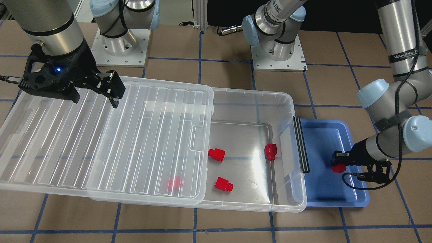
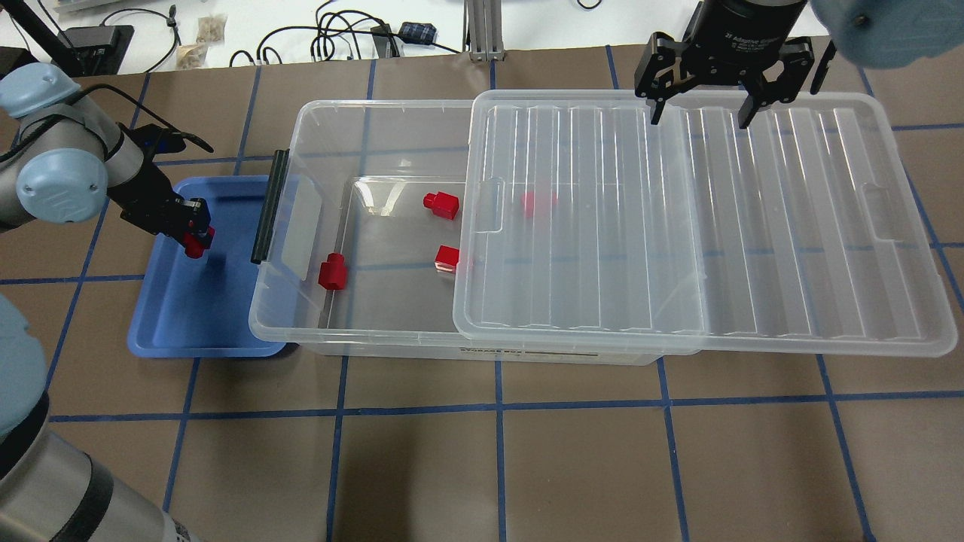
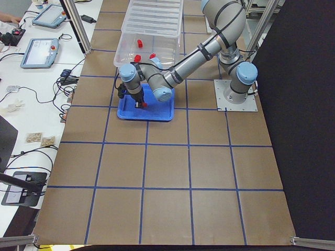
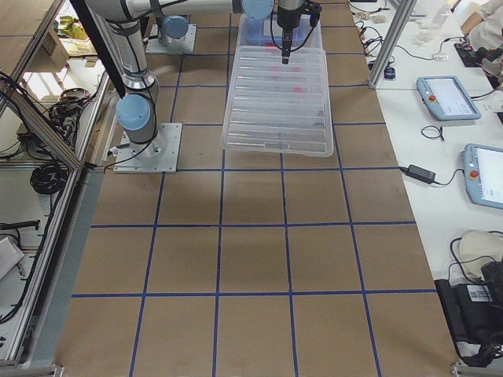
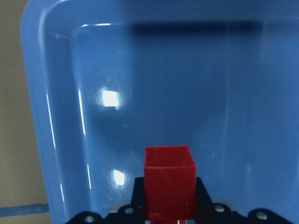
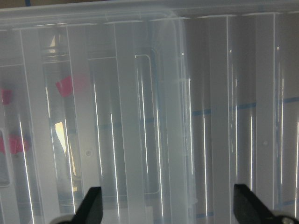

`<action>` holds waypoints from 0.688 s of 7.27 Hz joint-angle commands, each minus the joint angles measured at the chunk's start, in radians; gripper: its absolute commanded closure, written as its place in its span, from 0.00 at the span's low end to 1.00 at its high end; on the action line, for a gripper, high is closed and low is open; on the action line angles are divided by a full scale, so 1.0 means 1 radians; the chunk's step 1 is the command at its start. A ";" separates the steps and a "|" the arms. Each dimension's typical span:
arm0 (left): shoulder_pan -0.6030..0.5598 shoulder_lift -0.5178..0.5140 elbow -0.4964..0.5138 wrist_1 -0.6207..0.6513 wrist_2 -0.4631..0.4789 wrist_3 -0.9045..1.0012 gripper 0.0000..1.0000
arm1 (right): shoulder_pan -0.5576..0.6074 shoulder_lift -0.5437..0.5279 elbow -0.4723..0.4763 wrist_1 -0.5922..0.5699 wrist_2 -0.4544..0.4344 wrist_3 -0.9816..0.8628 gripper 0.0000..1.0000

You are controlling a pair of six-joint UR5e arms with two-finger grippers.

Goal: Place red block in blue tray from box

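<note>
Hovering over the blue tray (image 2: pixel 188 316), the left gripper (image 2: pixel 197 239) clamps a red block (image 2: pixel 195 248) for release; the right gripper (image 2: pixel 700 113), spread wide, hangs above the offset lid (image 2: pixel 753 226) of the box (image 2: pixel 361 135).

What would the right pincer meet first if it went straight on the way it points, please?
The open right pincer points down at the clear ribbed lid, so it would most likely meet that lid first.
</note>
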 commanded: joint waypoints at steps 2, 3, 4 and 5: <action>0.000 -0.026 -0.001 0.001 0.000 0.012 0.71 | 0.000 0.000 0.000 0.000 0.000 -0.001 0.00; 0.000 -0.027 -0.001 0.001 0.000 0.005 0.55 | 0.000 0.000 0.000 0.000 0.000 -0.001 0.00; 0.000 -0.027 0.001 0.001 0.002 -0.014 0.07 | 0.000 0.000 0.000 0.000 0.000 -0.001 0.00; -0.001 -0.026 0.005 0.001 0.003 -0.037 0.00 | 0.000 0.000 0.000 -0.002 0.001 -0.001 0.00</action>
